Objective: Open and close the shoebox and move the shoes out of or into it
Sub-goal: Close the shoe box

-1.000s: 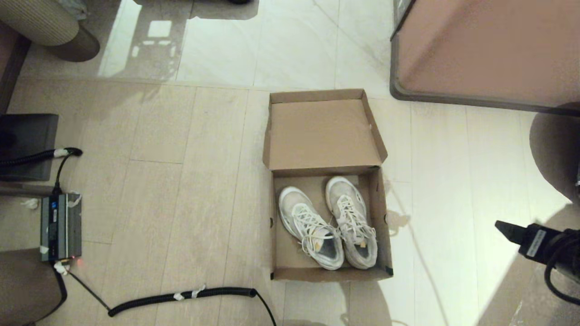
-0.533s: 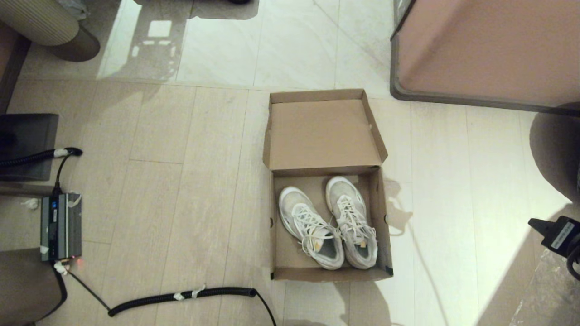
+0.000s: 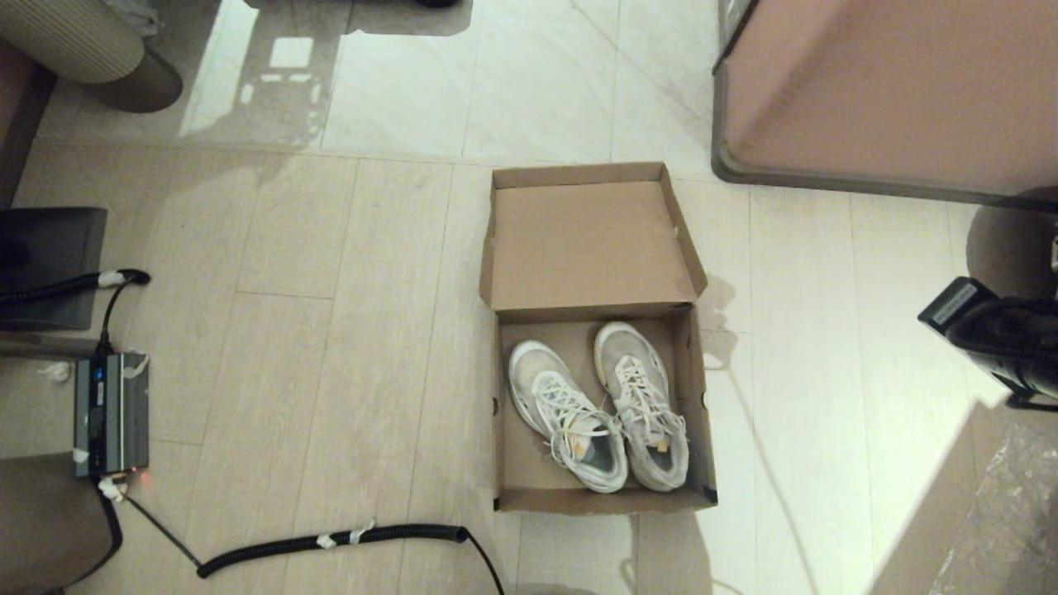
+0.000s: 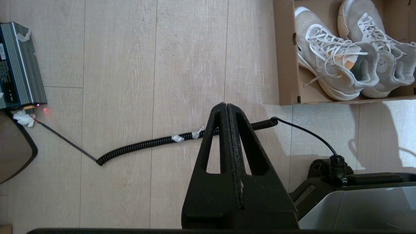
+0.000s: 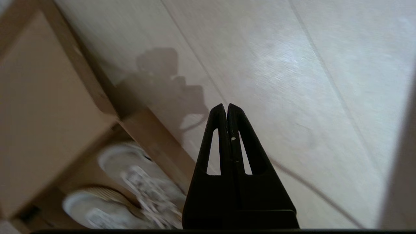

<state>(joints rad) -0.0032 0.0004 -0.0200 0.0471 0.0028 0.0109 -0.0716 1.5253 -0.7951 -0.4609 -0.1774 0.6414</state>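
The brown cardboard shoebox (image 3: 703, 413) stands open on the floor at the centre, its hinged lid (image 3: 591, 240) folded back on the far side. Both white lace-up sneakers (image 3: 603, 413) lie side by side inside, toes pointing away from me. My right gripper (image 5: 226, 105) is shut and empty. It hovers over bare floor to the right of the box, apart from the box wall (image 5: 152, 133) and the blurred sneakers (image 5: 143, 182). The right arm (image 3: 963, 310) shows at the right edge. My left gripper (image 4: 226, 104), shut and empty, hangs over the floor near the box's near-left corner (image 4: 286, 81), with the sneakers (image 4: 331, 65) beyond.
A large pinkish-brown cabinet (image 3: 893, 91) stands at the far right. A black coiled cable (image 3: 331, 541) runs along the floor in front of the box to a grey power unit (image 3: 111, 413) at the left. A dark block (image 3: 50, 264) and a ribbed stool (image 3: 91, 49) sit further left.
My right arm drew back to the right edge, then swung farther from me and turned, now level with the box's hinge. Shoebox, shoes and left gripper look unchanged.
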